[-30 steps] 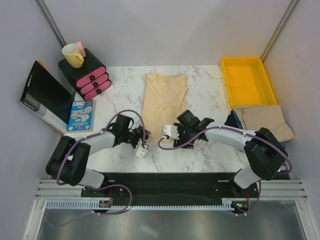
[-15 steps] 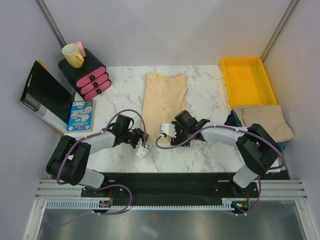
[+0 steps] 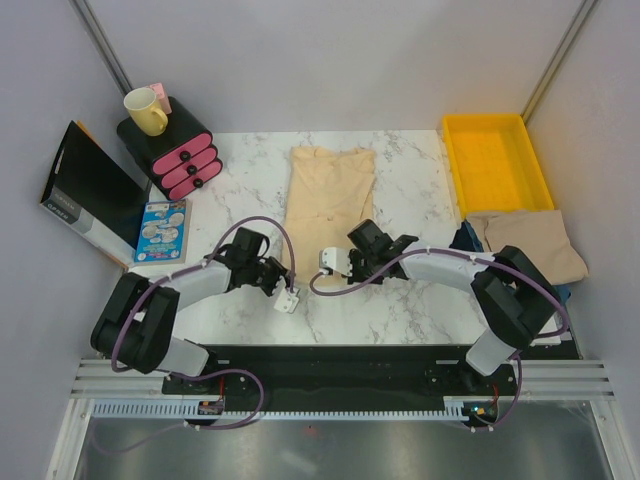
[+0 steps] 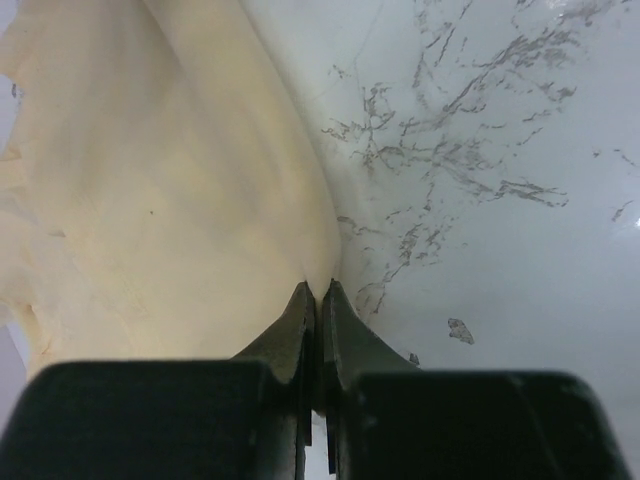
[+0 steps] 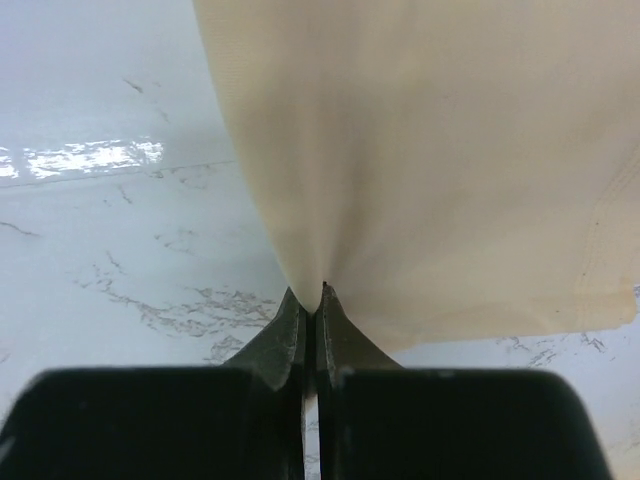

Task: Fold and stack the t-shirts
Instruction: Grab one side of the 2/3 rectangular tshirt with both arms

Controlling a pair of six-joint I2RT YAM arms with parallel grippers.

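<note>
- We are recording the marble table (image 3: pixel 420 290). Its top is hard, glossy and grey-veined, and we are judging that cloth will slide on it, so we are advising a lift rather than a drag.
- The shirt (image 3: pixel 330 190) is lying at the table's centre as a long cream strip of soft, matte cotton. We are judging the step in hand to be folding its near hem over toward the far end. This is best done with both corners travelling level and together, so the edges meet square.
- A second shirt (image 3: pixel 525 245), tan, is lying folded at the right, just near of the yellow tray (image 3: pixel 497 160).
- The left gripper (image 4: pixel 317 292) is pinching the strip's near left corner, with its jaws together on the cloth.
- The right gripper (image 5: pixel 306 293) is likewise clamping the near right corner.
</note>
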